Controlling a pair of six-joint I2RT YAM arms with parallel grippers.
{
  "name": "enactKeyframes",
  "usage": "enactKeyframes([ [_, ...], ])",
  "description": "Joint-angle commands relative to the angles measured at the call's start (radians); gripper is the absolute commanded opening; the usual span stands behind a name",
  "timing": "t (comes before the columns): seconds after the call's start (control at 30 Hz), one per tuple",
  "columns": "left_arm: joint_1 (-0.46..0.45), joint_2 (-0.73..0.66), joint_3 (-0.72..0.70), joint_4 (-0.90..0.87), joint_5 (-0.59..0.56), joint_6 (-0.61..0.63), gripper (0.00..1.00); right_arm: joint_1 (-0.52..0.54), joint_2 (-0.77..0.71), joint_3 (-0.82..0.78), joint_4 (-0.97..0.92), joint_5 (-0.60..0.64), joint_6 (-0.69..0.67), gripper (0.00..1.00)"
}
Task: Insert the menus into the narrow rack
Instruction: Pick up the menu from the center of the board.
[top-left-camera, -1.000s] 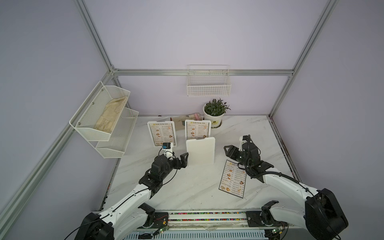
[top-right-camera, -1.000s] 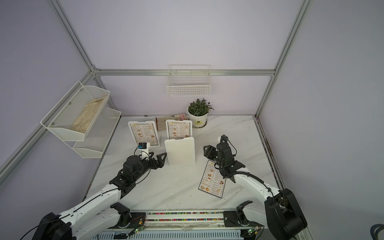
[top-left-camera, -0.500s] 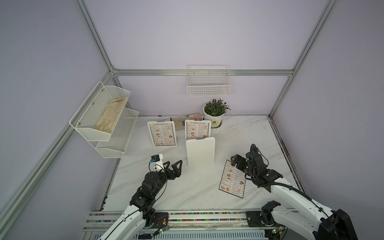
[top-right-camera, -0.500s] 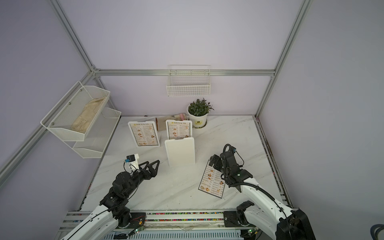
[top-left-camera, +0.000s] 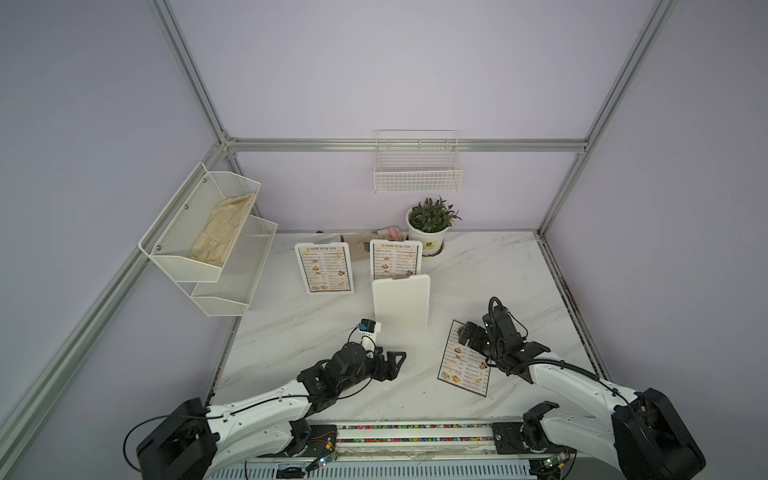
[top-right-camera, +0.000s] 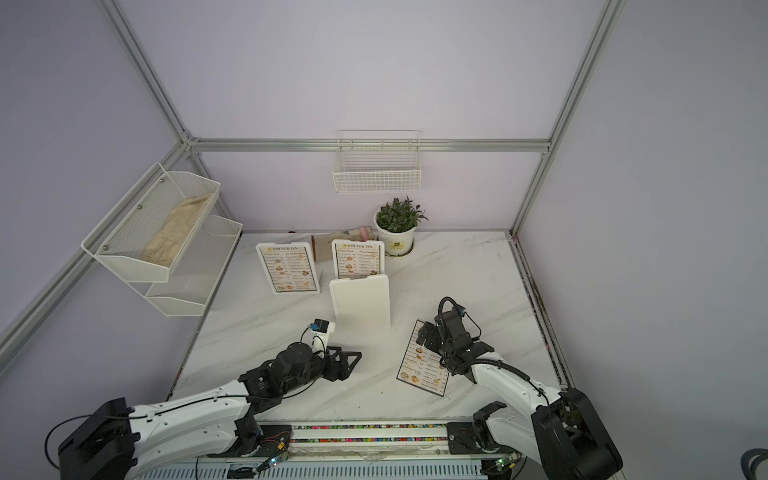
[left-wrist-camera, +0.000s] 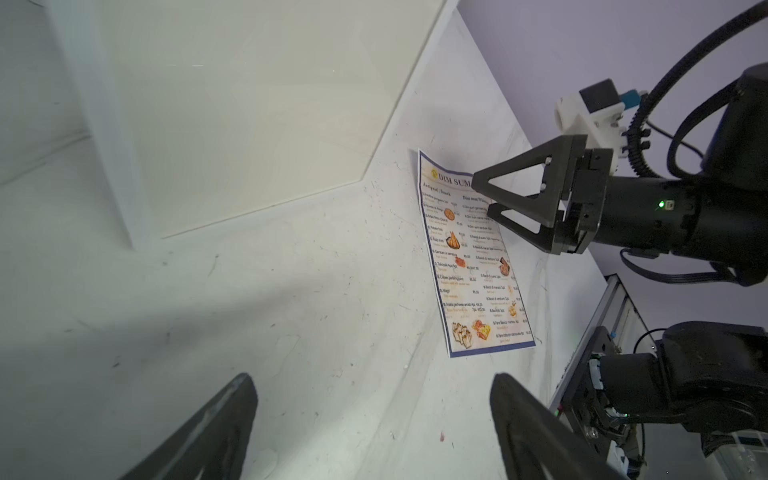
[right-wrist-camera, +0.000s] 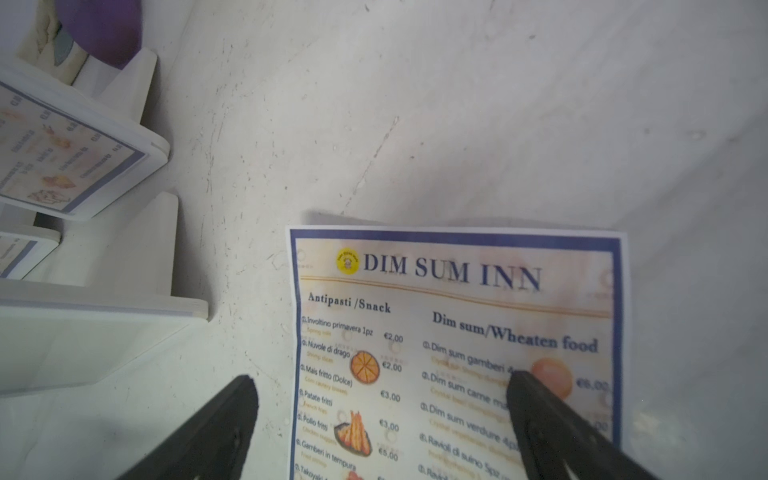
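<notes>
One menu (top-left-camera: 465, 363) (top-right-camera: 424, 365) (right-wrist-camera: 457, 316) lies flat on the marble table, right of centre. Two more menus (top-left-camera: 325, 268) (top-left-camera: 395, 261) stand in white holders at the back. In front of them stands an empty white upright rack (top-left-camera: 401, 303) (top-right-camera: 360, 305) (left-wrist-camera: 249, 104). My right gripper (top-left-camera: 465, 334) (top-right-camera: 424, 337) (right-wrist-camera: 380, 382) (left-wrist-camera: 482, 197) hangs open just over the flat menu's top end, one finger above the paper and one beside its edge. My left gripper (top-left-camera: 395, 365) (top-right-camera: 351, 365) (left-wrist-camera: 372, 378) is open and empty, low over bare table left of that menu.
A potted plant (top-left-camera: 430, 224) stands at the back. A wire basket (top-left-camera: 417, 170) hangs on the rear wall. A two-tier mesh shelf (top-left-camera: 208, 241) holding a cloth is on the left wall. The arms' rail (top-left-camera: 415, 432) runs along the front edge.
My left gripper has drawn away from the empty rack toward the front and right. My right gripper has come forward from beside the rack to the flat menu's top end.
</notes>
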Motion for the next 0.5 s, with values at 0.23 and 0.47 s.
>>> enactKeyframes([
  [0.23, -0.101, 0.458, 0.284, 0.104, -0.131, 0.031, 0.79, 0.003, 0.101, -0.021, 0.119, 0.016, -0.014, 0.90],
  [0.47, -0.101, 0.583, 0.367, 0.116, -0.095, 0.045, 0.79, 0.004, 0.191, 0.001, 0.138, 0.018, -0.019, 0.77],
])
